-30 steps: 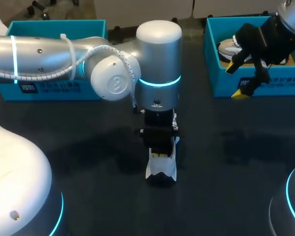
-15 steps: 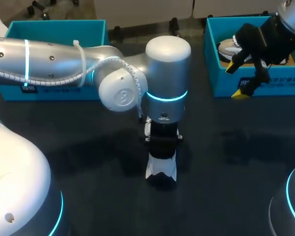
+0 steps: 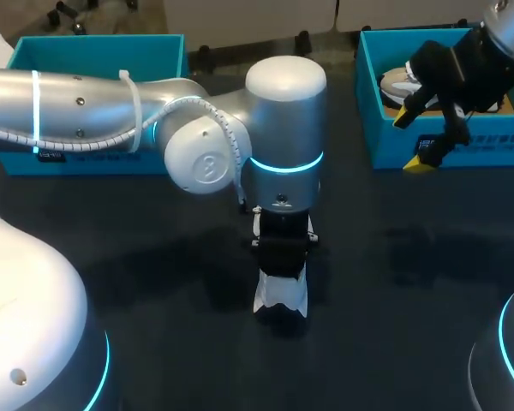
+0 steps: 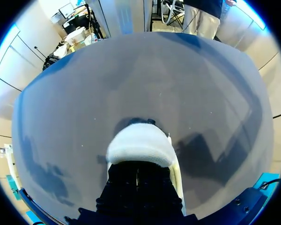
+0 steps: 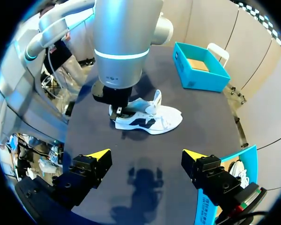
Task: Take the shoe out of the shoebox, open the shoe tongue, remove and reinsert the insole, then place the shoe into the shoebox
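Shoe [image 5: 147, 118] stands on its sole on the dark table [image 3: 154, 282], mid-table, outside both boxes and well apart from each; a low white trainer with dark, near-black panels along the side and white laces [image 5: 166, 123] running toward the toe; tongue [image 5: 156, 98] stands up and away from the opening. From the head view only one end shows, white with a dark patch, poking out under the left arm's wrist. From the left wrist view a rounded, white, textured part lies just ahead of the black gripper body.

Left gripper [image 5: 118, 108] is down at the heel end of the shoe; cannot tell whether it grips or merely touches.

Right gripper [image 5: 145, 157] hangs above the table by the near wall of the right shoebox [image 3: 366, 103], spread wide, holding nothing; a second shoe [image 3: 400, 86], pale, lies in that box.

Left shoebox [image 3: 94, 44], teal like the other, sits at the far left; its brown bottom visible from the right wrist view.
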`<state>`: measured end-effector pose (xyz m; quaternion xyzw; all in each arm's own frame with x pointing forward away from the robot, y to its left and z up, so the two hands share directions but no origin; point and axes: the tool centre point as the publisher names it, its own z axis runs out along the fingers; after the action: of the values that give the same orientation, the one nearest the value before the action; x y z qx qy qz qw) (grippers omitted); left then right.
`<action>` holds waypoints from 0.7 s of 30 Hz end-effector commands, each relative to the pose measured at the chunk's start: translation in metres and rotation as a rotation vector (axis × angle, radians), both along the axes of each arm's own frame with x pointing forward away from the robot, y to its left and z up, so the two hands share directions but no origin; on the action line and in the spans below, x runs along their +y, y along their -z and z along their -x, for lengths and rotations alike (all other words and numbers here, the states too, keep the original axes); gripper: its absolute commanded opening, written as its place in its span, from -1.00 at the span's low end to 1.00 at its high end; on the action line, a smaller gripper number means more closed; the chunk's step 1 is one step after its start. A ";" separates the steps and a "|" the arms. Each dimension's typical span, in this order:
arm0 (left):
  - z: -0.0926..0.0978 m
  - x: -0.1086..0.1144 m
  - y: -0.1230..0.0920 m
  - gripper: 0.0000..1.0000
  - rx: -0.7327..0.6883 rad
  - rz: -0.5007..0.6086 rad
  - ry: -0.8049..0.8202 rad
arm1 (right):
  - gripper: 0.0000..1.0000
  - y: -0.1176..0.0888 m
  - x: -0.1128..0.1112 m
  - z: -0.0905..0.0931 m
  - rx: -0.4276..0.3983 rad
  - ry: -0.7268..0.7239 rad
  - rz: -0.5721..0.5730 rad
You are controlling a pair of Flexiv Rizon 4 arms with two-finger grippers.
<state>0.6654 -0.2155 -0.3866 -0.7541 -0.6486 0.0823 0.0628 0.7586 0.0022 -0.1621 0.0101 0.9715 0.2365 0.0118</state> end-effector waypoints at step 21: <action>-0.030 0.014 0.039 -1.00 -0.274 -0.066 -0.072 | 1.00 0.001 0.001 -0.002 0.003 0.000 0.004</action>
<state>0.6847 -0.2095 -0.4071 -0.7328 -0.6794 -0.0361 -0.0010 0.7586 0.0022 -0.1623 0.0101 0.9715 0.2366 0.0118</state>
